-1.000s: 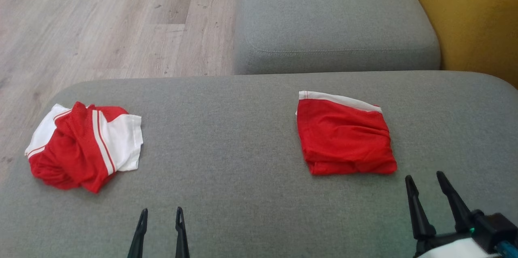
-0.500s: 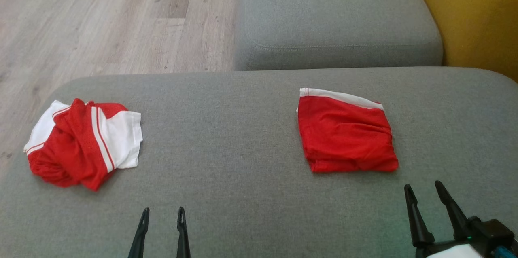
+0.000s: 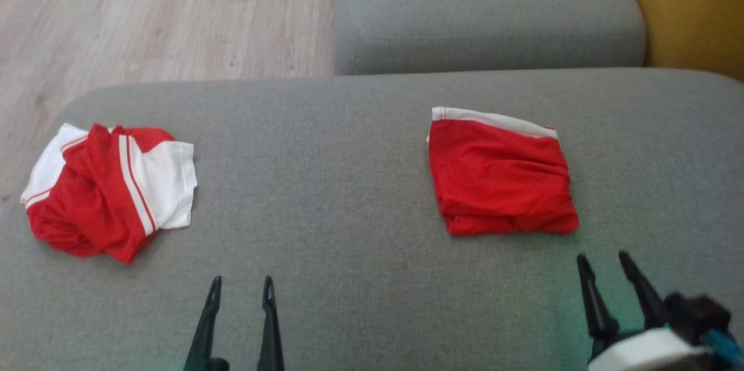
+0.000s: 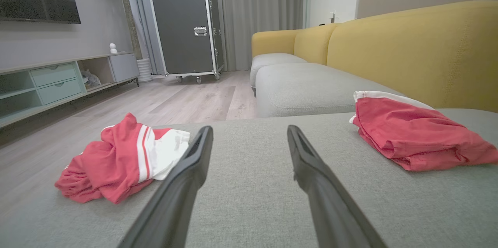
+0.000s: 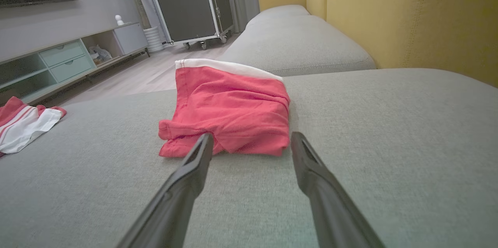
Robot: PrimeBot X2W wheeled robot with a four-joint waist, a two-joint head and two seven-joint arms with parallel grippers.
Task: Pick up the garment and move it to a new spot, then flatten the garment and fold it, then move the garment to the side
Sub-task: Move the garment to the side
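The left fingers (image 3: 267, 292) are open with a gap between them, and they hold nothing. The right fingers (image 3: 632, 269) are open too, and they hold nothing. Both pairs point out over a big grey cushion (image 3: 325, 185). A folded red garment (image 3: 500, 179) with a white band on its far edge lies flat on the cushion, just past the tips of the right fingers and a little toward the left fingers. It is near those tips but not touching them. A crumpled red and white garment (image 3: 110, 191) lies in a heap on the same cushion, ahead of the left fingers and well off to their left. Far past all the fingers there is a wood floor (image 3: 145, 16) and a second grey cushion (image 3: 482, 10).
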